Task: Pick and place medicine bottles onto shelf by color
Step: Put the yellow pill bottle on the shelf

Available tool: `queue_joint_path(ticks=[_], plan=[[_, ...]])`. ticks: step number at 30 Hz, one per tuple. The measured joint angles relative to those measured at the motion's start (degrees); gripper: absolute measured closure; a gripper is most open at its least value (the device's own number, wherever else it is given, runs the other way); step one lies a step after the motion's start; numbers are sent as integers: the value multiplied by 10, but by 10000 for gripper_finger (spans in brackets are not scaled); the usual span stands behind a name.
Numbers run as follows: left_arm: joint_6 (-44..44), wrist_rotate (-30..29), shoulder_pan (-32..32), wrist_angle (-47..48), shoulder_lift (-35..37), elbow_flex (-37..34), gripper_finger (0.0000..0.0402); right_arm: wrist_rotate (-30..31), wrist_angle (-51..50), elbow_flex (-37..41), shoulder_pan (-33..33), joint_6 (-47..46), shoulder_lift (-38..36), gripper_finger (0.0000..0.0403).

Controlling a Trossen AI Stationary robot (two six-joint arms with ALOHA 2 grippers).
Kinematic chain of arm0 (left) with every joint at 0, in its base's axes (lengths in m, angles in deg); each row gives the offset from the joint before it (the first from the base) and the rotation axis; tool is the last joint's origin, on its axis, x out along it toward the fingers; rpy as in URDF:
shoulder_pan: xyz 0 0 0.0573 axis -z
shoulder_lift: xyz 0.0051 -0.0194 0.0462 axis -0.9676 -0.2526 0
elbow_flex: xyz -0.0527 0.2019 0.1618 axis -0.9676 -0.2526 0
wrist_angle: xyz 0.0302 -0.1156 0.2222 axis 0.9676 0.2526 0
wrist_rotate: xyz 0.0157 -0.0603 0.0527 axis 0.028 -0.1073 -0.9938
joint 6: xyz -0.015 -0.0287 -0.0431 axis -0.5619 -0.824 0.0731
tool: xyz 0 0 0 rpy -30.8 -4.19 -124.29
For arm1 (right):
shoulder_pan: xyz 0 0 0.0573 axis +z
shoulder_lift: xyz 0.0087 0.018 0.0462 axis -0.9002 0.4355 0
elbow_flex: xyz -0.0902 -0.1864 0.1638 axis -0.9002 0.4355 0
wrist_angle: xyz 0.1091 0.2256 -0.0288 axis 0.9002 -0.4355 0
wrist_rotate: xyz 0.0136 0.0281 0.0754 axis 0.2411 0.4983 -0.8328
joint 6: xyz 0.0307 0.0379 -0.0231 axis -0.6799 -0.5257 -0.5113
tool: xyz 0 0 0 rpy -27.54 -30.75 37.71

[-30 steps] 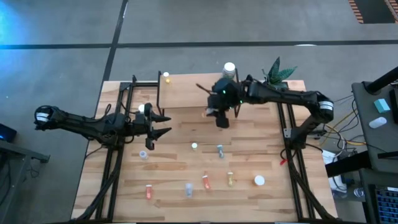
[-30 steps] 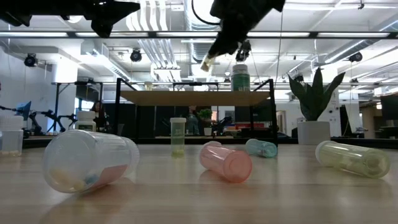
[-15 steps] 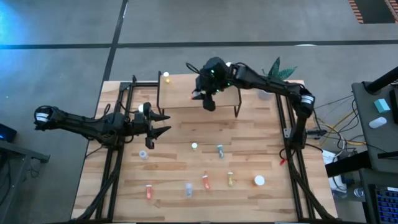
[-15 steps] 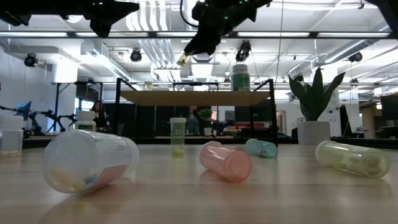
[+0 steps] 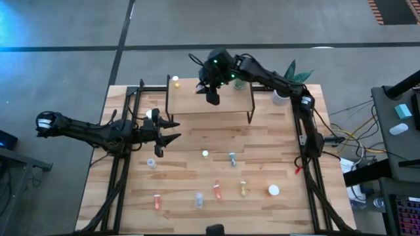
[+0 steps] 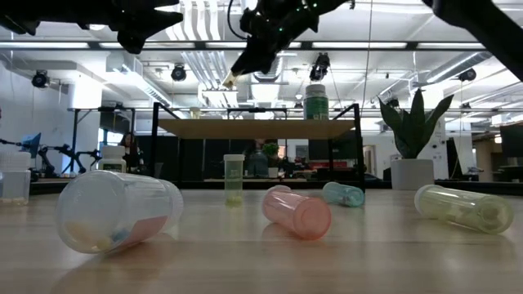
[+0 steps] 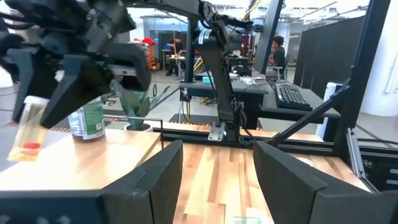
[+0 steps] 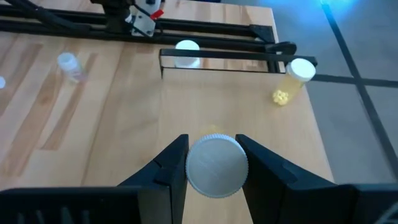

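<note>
Robotics lab or workshop.
Exposed ceiling ducts (image 6: 204, 57), desks with a keyboard (image 7: 292, 96), another robot arm (image 6: 49, 151) behind.

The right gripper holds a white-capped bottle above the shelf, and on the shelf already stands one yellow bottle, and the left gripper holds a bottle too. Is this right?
Not quite: the left gripper holds nothing. The high view shows its fingers open and empty over the table, left of the shelf. The rest stands: the right gripper is shut on a white-capped bottle above the shelf, where a yellow bottle already stands.
</note>
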Motion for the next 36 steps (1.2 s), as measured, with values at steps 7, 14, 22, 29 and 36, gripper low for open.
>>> queue_joint_path(ticks=[7,14,22,29,36], plan=[[-14,-3,0,44,2,0,221,-1,-11,-33,-10,1,43,287],[-16,-7,0,61,5,0,221,-2,-10,-37,-15,10,56,287],[-29,-7,0,72,3,0,221,-1,-33,-37,-26,25,54,287],[-30,-7,0,72,2,0,221,7,-80,-40,-51,38,53,287],[-30,-8,0,71,1,0,221,73,-157,-81,-74,67,52,287]])
